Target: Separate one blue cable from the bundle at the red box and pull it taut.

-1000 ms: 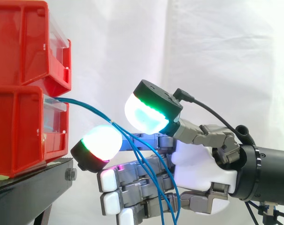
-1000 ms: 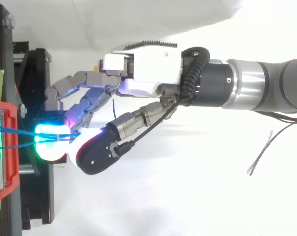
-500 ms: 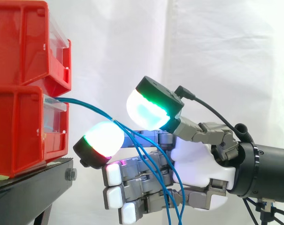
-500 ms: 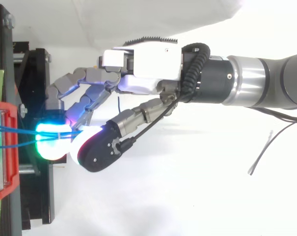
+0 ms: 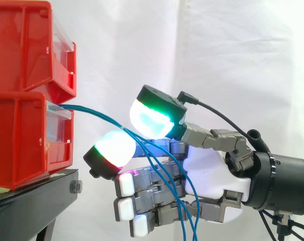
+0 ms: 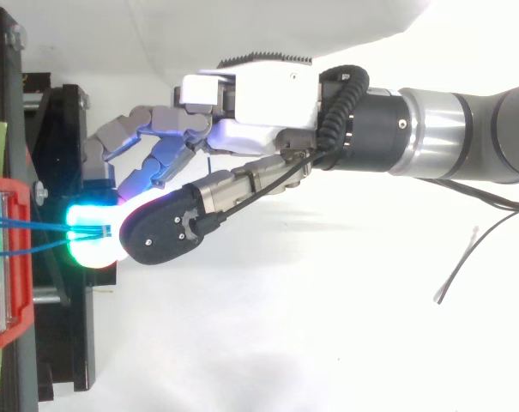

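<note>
The hand (image 5: 212, 170) has closed its fingers (image 5: 112, 149) on the blue cables (image 5: 111, 123).

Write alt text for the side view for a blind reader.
A robot hand reaches in from the right to thin blue cables that run out of the lower red bin at left and hang down across it, before a white curtain.

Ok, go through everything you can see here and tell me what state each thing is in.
Blue cables: leave the lower bin's front together, slope down to the hand, then fan out and hang.
Hand: at the cables, in front of the lower bin; grip cannot be told.
Lower red bin: upright on the black stand.
Upper red bin: stacked on the lower one.
</note>
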